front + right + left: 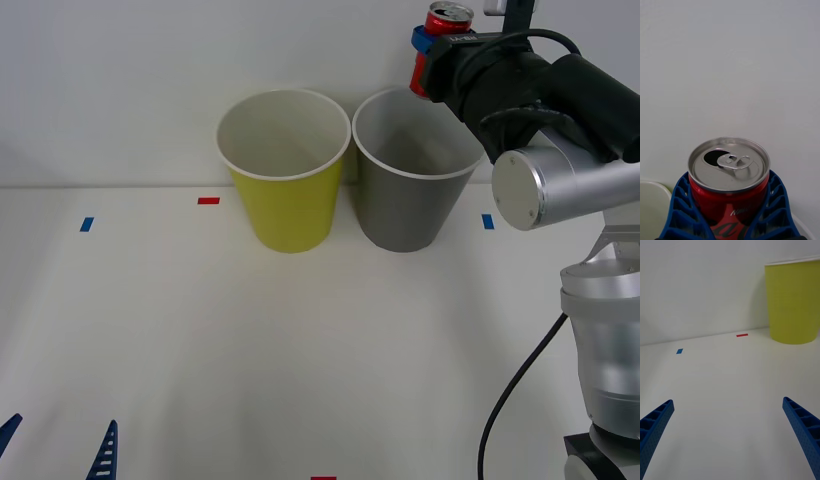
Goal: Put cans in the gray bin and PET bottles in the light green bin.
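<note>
We have the can [729, 180] pinched upright between the jaws of the right gripper [428, 55], gripped around the red body with the silver top standing clear above the blue ribbed fingers [677, 210]. Its mouth is open, so we judge it empty: light, thin-walled and easily dented, with a smooth painted side that could slip. The middle of the body looks like the right place to hold it, and firm but gentle pressure should do. Below and just ahead of the jaws stands the gray bin [410, 215], tapered, round and white-rimmed, with the light green bin [288, 210] of the same shape beside it. Our left gripper [730, 427] waits low over the table [300, 350], jaws spread wide and holding nothing.
</note>
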